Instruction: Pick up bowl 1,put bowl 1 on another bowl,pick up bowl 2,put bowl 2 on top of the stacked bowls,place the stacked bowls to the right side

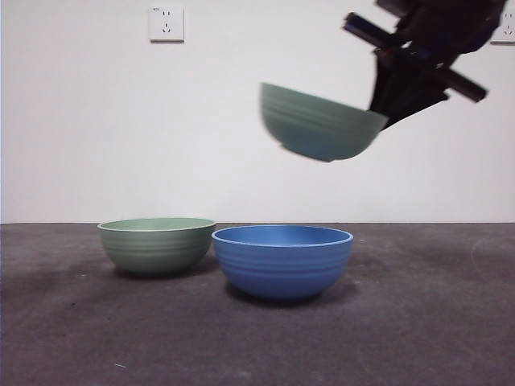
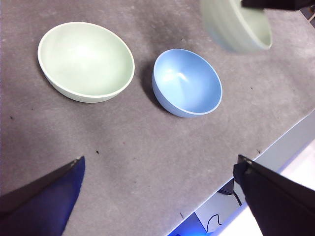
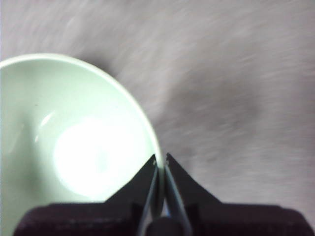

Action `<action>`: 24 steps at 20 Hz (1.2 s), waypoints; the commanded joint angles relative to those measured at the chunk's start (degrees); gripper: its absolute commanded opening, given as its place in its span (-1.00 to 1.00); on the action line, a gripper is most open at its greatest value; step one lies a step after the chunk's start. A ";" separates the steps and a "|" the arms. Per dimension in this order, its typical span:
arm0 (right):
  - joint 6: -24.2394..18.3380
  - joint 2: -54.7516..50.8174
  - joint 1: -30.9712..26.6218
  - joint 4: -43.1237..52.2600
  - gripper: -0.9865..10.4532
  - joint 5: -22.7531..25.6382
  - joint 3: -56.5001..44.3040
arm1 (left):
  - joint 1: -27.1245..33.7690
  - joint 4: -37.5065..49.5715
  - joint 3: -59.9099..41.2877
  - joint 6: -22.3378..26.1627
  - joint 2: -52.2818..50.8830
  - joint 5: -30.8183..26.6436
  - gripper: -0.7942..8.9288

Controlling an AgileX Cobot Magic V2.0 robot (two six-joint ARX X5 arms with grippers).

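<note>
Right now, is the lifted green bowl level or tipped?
Tipped. The lifted green bowl, clamped at its rim by the right gripper, hangs in the air above the blue bowl, rim slanting down toward the gripper.

Right gripper (image 3: 160,162): we see its fingers (image 3: 142,182) pinched on a bowl (image 3: 74,147) rim, raised high.
Left gripper (image 2: 157,167): fingers spread wide, holding nothing.

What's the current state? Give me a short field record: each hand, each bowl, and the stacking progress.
right hand: shut on the rim of the lifted green bowl
lifted green bowl: in the air, tilted, above the blue bowl, not touching it
blue bowl: upright on the table, nothing in it
second green bowl: upright on the table beside the blue bowl, nothing in it
left hand: open, holding nothing, hovering above the table
stack: not started
</note>
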 commanded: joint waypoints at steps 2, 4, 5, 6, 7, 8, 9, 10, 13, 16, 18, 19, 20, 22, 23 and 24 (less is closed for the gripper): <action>-0.50 4.46 4.83 -0.22 -0.85 3.69 -0.26 | 0.02 0.63 -0.11 -0.35 -0.04 0.07 0.26; -0.92 7.65 6.82 -0.28 -0.85 4.68 -0.26 | 0.02 0.63 -0.11 -0.35 -0.04 0.07 0.26; -0.92 9.07 7.43 -0.28 -0.85 5.03 -0.26 | 0.02 0.63 -0.11 -0.35 -0.02 0.07 0.26; -0.92 10.34 8.13 -0.28 -0.85 6.54 -0.26 | 0.02 0.61 -0.11 -0.35 -0.02 0.07 0.26; -1.09 11.32 8.66 -0.35 -0.85 8.07 -0.26 | 0.02 0.63 -0.11 -0.35 -0.04 0.07 0.26; -1.36 12.00 8.87 -0.42 -0.85 8.98 -0.26 | 0.02 0.61 -0.11 -0.35 -0.02 0.07 0.26; -1.40 12.33 8.92 -0.48 -0.85 9.03 -0.26 | 0.02 0.61 -0.11 -0.35 -0.02 0.07 0.26; -1.51 12.41 9.07 -0.48 -0.85 9.05 -0.26 | 0.02 0.63 -0.11 -0.35 -0.02 0.07 0.26; -1.97 12.41 9.18 -1.01 -0.83 9.14 -0.26 | 0.02 0.70 -0.11 -0.35 -0.02 0.04 0.26; -1.99 12.92 9.18 -2.34 -0.81 8.98 -0.26 | 0.02 0.68 -0.11 -0.35 -0.02 0.04 0.26; -1.95 13.38 9.22 -2.32 -0.80 8.94 -0.26 | 0.02 0.63 -0.11 -0.35 -0.02 0.07 0.26; -1.95 13.38 9.27 -2.05 -0.68 8.94 -0.26 | 0.02 0.63 -0.11 -0.35 -0.02 0.07 0.26; -1.95 13.38 9.55 -1.66 -0.53 8.96 -0.26 | 0.02 0.66 -0.11 -0.35 -0.02 0.04 0.26; -1.90 13.35 9.66 -0.74 -0.43 8.50 -0.26 | 0.02 0.68 -0.11 -0.35 -0.02 0.04 0.26; -1.90 13.35 9.79 -0.57 -0.43 8.50 -0.26 | 0.02 0.68 -0.11 -0.35 -0.02 0.04 0.26; -1.95 13.33 10.01 -0.35 -0.43 8.52 -0.24 | 0.02 0.68 -0.11 -0.35 -0.02 0.04 0.26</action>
